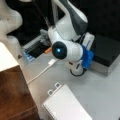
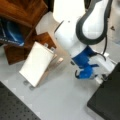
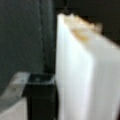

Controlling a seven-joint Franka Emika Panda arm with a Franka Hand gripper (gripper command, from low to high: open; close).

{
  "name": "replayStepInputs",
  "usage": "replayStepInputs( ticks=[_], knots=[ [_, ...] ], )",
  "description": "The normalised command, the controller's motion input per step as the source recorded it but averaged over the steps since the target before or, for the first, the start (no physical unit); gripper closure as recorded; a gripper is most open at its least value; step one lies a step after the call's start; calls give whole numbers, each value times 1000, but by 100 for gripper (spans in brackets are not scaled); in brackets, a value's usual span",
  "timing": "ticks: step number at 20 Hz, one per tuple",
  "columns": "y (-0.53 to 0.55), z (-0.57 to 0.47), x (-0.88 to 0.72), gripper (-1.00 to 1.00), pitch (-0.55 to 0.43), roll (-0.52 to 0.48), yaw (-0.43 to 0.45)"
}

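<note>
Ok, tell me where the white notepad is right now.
In a front view the white notepad lies flat on the grey table at the bottom centre, right of the wooden block.

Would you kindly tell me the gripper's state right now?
Gripper: beside the black block in a front view; its jaws are nearly closed, most likely on an object.

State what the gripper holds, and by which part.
Most likely a white slab; by which part cannot be told. The gripper is above the table beside the black box; a white slab fills the wrist view, no grip visible.

A robotics lab; a perforated optical breadboard (image 2: 12, 107) sits beside a grey bench (image 1: 100, 95); cables (image 1: 40, 72) trail.
</note>
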Motion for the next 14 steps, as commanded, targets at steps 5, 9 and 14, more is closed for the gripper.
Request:
replayStepInputs(
  ticks=[5,9,14],
  knots=[
    [135,367,498,100,-7,-14,105],
    [201,640,538,100,56,-44,155],
    [208,652,558,100,131,-76,197]
  ],
)
